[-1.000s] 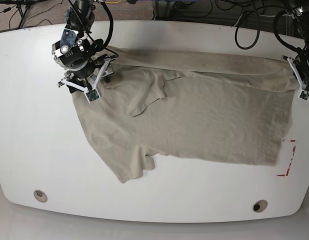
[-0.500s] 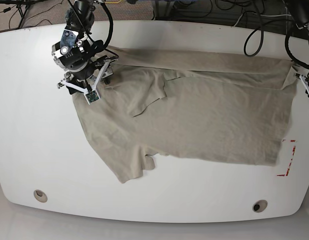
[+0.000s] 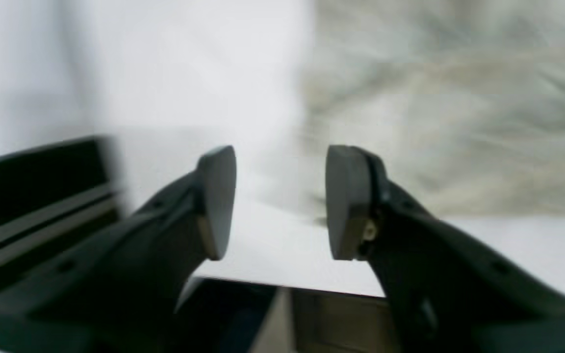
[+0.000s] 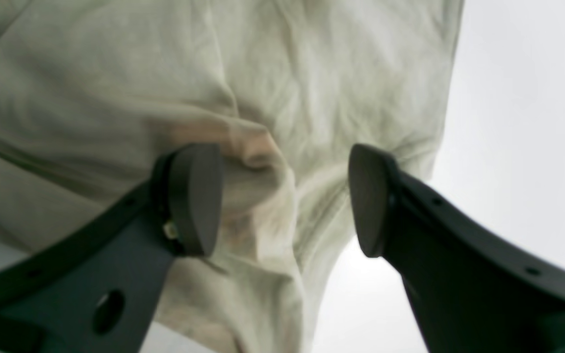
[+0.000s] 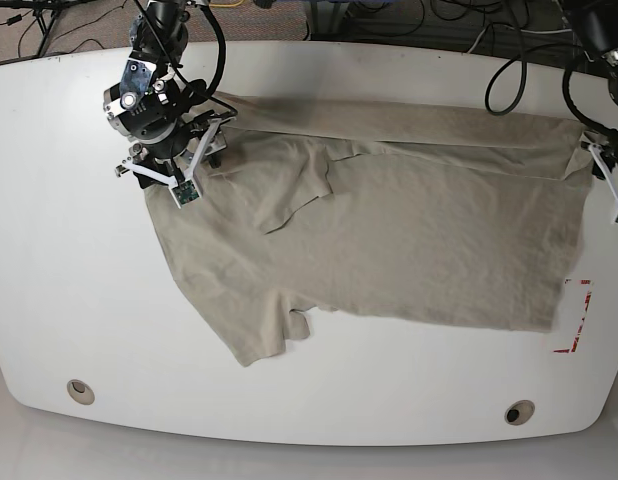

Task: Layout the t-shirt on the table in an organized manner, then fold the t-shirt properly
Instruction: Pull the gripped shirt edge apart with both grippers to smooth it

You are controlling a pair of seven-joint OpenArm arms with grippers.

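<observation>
Base view, t-shirt (image 5: 389, 240) near red-tape mark (image 5: 577, 318) (untouched)

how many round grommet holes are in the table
2: one grommet hole near the front left corner, the other near the front right of the table. The t-shirt may hide more.

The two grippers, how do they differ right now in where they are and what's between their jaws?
The right gripper is over the t-shirt, with bunched cloth between its jaws; the left gripper has only bare table between its jaws, the cloth lying beyond them. In the base view the right gripper sits over one end of the shirt, the left at the opposite table edge, partly out of frame. Both have their jaws apart.
</observation>
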